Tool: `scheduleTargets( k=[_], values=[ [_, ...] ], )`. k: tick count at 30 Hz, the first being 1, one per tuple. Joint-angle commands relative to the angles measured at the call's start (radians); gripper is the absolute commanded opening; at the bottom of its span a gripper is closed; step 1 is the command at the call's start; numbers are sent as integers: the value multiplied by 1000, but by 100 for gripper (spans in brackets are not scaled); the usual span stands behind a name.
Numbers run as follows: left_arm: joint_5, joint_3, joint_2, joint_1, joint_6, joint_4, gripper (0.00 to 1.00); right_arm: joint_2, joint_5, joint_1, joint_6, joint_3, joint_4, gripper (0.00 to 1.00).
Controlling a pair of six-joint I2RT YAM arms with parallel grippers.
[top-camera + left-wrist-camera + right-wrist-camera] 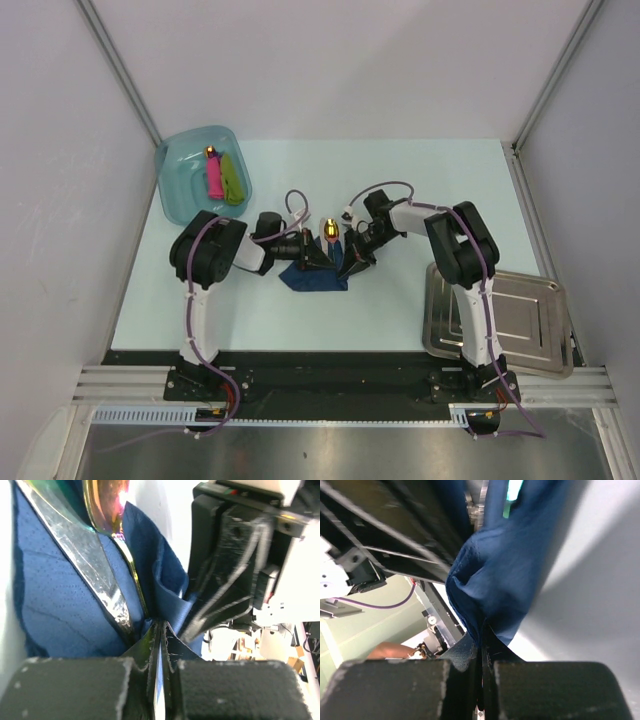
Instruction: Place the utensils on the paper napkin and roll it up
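The navy paper napkin (315,274) lies mid-table, folded up between both grippers. A shiny orange-gold utensil (329,232) sticks out of its far end; in the left wrist view its iridescent bowl (106,505) and a blade-like piece (85,565) lie on the napkin (55,605). My left gripper (312,256) is shut on the napkin's edge (161,625). My right gripper (350,262) is shut on the opposite fold of the napkin (505,575). Another gold-tipped utensil (211,152) sits in the teal tub.
The pale teal tub (180,190) at the back left holds a pink rolled napkin and a lime-green rolled napkin. A steel tray (520,320) lies at the front right, beside the right arm's base.
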Motion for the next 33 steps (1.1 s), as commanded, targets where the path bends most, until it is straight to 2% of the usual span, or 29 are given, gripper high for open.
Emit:
scheduleTargets(
  k=[1, 11, 33],
  values=[
    [3, -16, -83, 20, 0, 45, 6, 9, 19, -5, 7, 36, 14, 0],
    [20, -62, -136, 54, 135, -154, 6, -6, -1, 1, 45, 47, 33, 1],
    [-12, -40, -93, 54, 166, -174, 5, 46, -6, 70, 56, 103, 40, 1]
  ],
)
